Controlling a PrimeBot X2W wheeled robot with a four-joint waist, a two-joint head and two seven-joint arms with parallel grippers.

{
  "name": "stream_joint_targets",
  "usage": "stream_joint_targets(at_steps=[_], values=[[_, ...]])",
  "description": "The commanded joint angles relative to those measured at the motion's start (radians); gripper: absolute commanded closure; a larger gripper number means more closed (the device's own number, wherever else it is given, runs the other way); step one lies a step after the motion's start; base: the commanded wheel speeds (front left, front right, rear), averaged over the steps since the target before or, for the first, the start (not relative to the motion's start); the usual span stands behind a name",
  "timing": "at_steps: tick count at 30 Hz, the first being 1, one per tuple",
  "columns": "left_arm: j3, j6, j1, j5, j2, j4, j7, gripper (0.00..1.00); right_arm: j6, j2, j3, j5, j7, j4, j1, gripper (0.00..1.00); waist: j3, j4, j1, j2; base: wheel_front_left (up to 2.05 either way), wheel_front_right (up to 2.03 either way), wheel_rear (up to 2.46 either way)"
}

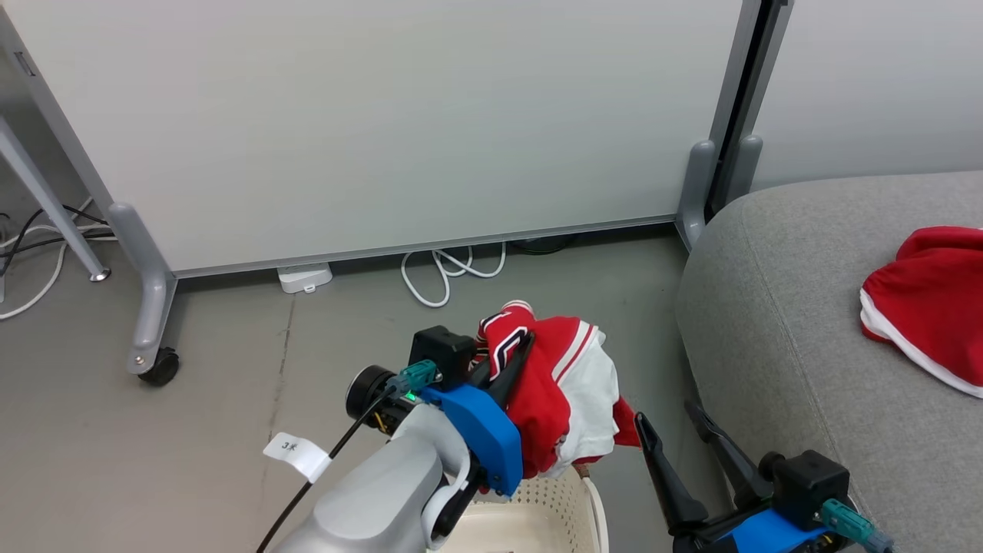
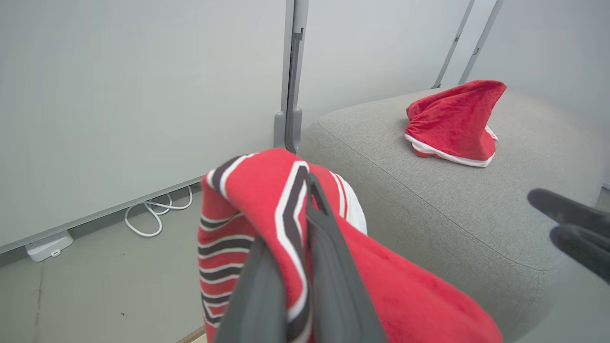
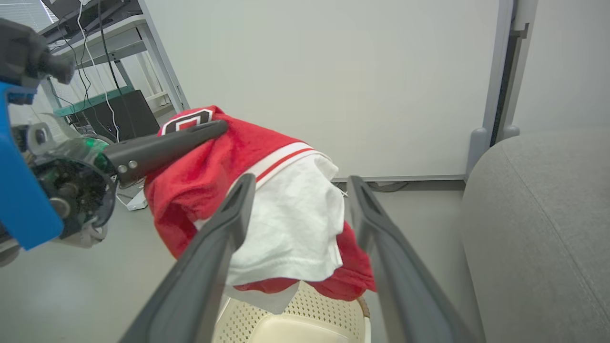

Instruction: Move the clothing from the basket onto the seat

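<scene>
A red lettered garment (image 1: 553, 384) with white stripe trim is held bunched above the basket (image 1: 564, 499). It is pinched between the pressed-together fingers of the left gripper (image 1: 522, 346), one dark finger being laid across the black-and-white lettering. The cloth is draped around those fingers with its white inner side turned outward, and its lowest folds hang just over the basket's perforated cream wall; whether the rim is touched cannot be told. The height is judged to have been chosen so that the fabric is carried free of the basket rather than dragged across its rim. The seat (image 1: 776, 346), a light-grey cushion, is found to the robot's right, just beside the basket. A second garment (image 1: 929, 307), red with a white hem, is already laid crumpled on it, well apart from the held one, so half the job may be reckoned done. The right gripper (image 1: 666, 415) is kept low between basket and seat, its fingers spread wide with nothing between them. In the right wrist view the hanging cloth is framed beyond the gap and apparently not touched. That gripper is judged to be held ready or simply out of the way, and a swing to the right, toward the cushion, is what the next move would call for.
</scene>
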Motion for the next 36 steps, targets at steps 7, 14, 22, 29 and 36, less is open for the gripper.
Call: stream_joint_targets(at_steps=[7,14,22,29,36], values=[[-0.058,0.024,-0.072,-0.041,0.000,-0.052,0.019,1.00,0.001,-0.002,0.003,0.006,0.006,0.006,0.013,0.00,-0.011,0.012,0.0000,-0.0001,0.00,0.00,0.00],[-0.126,0.045,-0.132,-0.086,0.000,-0.108,0.030,1.00,0.001,-0.002,0.011,0.009,0.005,0.010,0.015,0.00,-0.020,0.017,0.0000,-0.0001,0.00,0.00,0.00],[-0.188,0.060,-0.203,-0.137,0.000,-0.151,0.034,1.00,0.001,-0.002,0.019,0.008,0.009,0.009,0.011,0.00,-0.021,0.015,0.0000,-0.0001,0.00,0.00,0.00],[-0.223,0.072,-0.252,-0.179,0.000,-0.155,0.027,1.00,0.001,-0.002,0.025,0.009,0.013,0.008,0.001,0.00,-0.019,0.005,0.0000,-0.0001,0.00,0.00,0.00],[-0.248,0.079,-0.251,-0.210,0.000,-0.142,0.011,1.00,0.001,-0.002,0.033,0.010,0.009,0.012,-0.003,0.00,-0.019,-0.006,0.0000,-0.0001,0.00,0.00,0.00]])
